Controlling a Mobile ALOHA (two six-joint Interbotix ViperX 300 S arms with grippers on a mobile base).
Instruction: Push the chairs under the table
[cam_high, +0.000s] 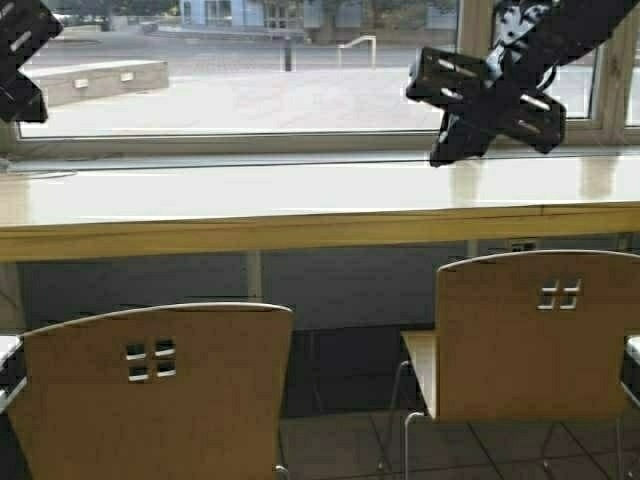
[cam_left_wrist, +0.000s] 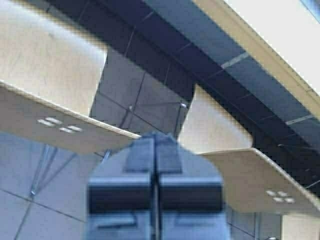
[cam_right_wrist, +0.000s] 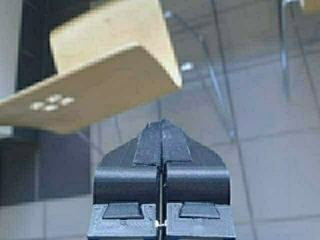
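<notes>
The two chairs are tan plywood: the left chair and the right chair each carry a small pattern of four pale square holes set two by two in the backrest, and their thin legs gleam silvery chrome. The long surface is pale, creamy wood with a yellower front edge. Beneath it the wall panels are dark blue-grey. The floor is grey-brown tile crossed by thin dark grout lines. The left pincer and the right pincer are matt black, their pads finely ribbed.
</notes>
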